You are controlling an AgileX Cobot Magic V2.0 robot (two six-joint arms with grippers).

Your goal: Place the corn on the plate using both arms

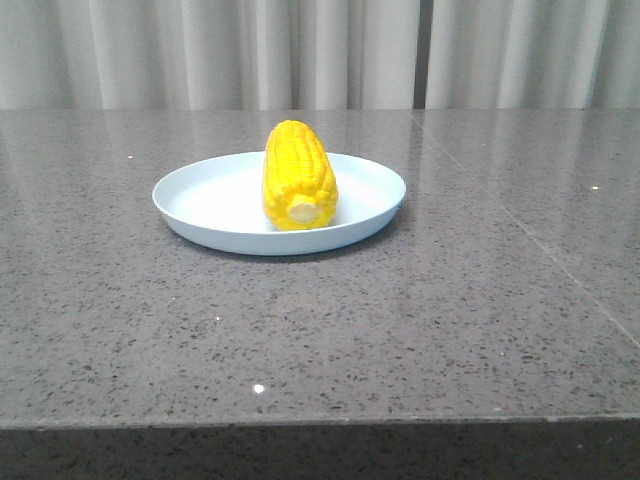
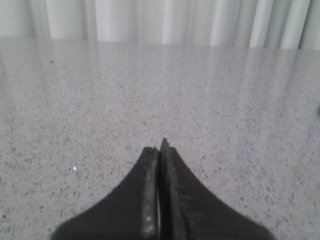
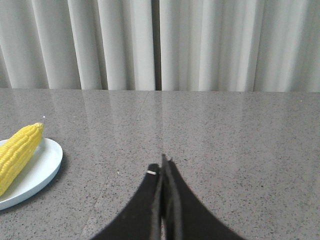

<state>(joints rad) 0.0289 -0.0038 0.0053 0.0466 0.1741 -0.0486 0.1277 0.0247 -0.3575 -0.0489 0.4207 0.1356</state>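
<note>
The corn (image 1: 298,176), a bright yellow cob with a pale stub end toward the front, lies on the pale blue plate (image 1: 200,200) in the middle of the table. Neither arm shows in the front view. In the right wrist view the corn (image 3: 17,152) and the plate (image 3: 45,165) are at the frame's left edge, well apart from my right gripper (image 3: 163,162), which is shut and empty. In the left wrist view my left gripper (image 2: 160,147) is shut and empty over bare table; the corn and plate are out of that view.
A grey speckled stone table (image 1: 450,320) with a seam running from the back middle to the right. White curtains (image 1: 300,50) hang behind it. The table's front edge (image 1: 320,422) is near the bottom of the front view.
</note>
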